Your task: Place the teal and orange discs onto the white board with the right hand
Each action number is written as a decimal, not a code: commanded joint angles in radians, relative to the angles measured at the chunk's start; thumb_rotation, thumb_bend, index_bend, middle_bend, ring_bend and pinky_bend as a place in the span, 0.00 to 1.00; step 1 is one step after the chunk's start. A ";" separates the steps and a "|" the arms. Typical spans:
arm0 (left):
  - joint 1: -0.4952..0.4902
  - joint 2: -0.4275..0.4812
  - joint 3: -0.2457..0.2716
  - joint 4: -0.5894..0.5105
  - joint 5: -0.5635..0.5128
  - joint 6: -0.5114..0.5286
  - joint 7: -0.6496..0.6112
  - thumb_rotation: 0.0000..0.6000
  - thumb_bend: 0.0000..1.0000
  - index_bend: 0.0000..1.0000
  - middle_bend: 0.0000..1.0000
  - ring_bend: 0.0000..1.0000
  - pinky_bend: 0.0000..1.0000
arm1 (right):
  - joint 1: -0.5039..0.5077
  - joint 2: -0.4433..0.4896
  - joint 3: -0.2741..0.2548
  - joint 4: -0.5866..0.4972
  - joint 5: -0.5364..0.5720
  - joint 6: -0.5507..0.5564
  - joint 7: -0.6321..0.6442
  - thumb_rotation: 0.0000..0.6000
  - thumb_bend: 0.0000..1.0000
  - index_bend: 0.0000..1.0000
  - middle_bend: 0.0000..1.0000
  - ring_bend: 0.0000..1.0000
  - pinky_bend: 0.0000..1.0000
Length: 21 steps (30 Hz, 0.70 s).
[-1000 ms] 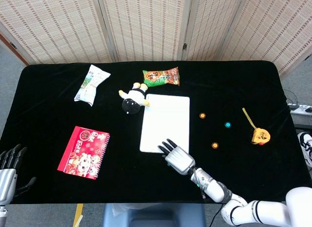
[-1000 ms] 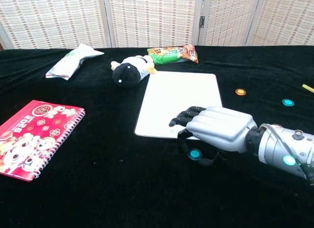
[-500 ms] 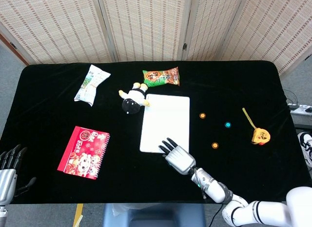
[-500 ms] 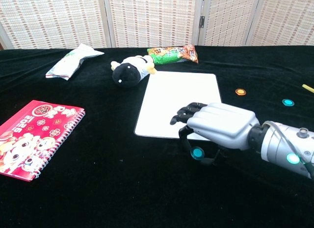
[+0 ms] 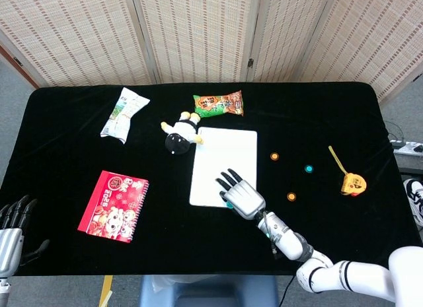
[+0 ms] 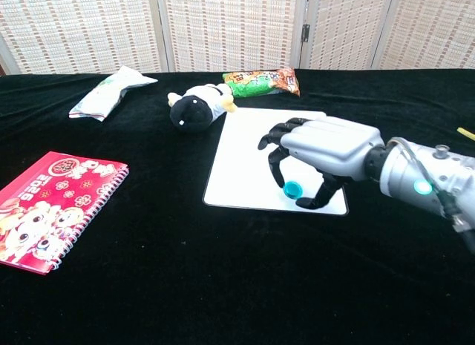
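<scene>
Chest view: right hand [image 6: 320, 153] hangs over the near right corner of the white board [image 6: 252, 148], fingers curled downward, with a teal disc [image 6: 292, 188] pinched between thumb and fingertips, low over the board surface. Cannot tell whether the disc touches the board. Judgement: the hand is placed there to set the disc down inside the board edge.

Head view: same hand [image 5: 240, 197] at the lower right of the board [image 5: 221, 155], only a sliver of teal showing beneath it. Right of the board on the black table [image 5: 59, 158], apart from each other: two orange discs [image 5: 275, 156] [image 5: 291, 197] and a second teal disc [image 5: 308, 169]; judged not yet moved.

Left hand [image 5: 12, 221] at lower left of frame, by the table edge, fingers apart, holding nothing.
</scene>
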 commanded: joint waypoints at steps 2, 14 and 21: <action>0.002 0.004 -0.001 -0.004 -0.003 0.001 0.004 1.00 0.27 0.00 0.00 0.06 0.00 | 0.042 -0.045 0.036 0.051 0.054 -0.032 -0.013 1.00 0.22 0.50 0.10 0.00 0.00; 0.007 0.008 0.001 -0.009 -0.009 0.002 0.006 1.00 0.27 0.00 0.00 0.06 0.00 | 0.087 -0.081 0.051 0.093 0.123 -0.025 -0.050 1.00 0.22 0.00 0.04 0.00 0.00; 0.001 0.006 -0.001 -0.004 -0.008 -0.006 0.002 1.00 0.27 0.00 0.00 0.06 0.00 | 0.000 0.069 0.043 0.039 0.134 0.081 0.007 1.00 0.22 0.15 0.04 0.00 0.00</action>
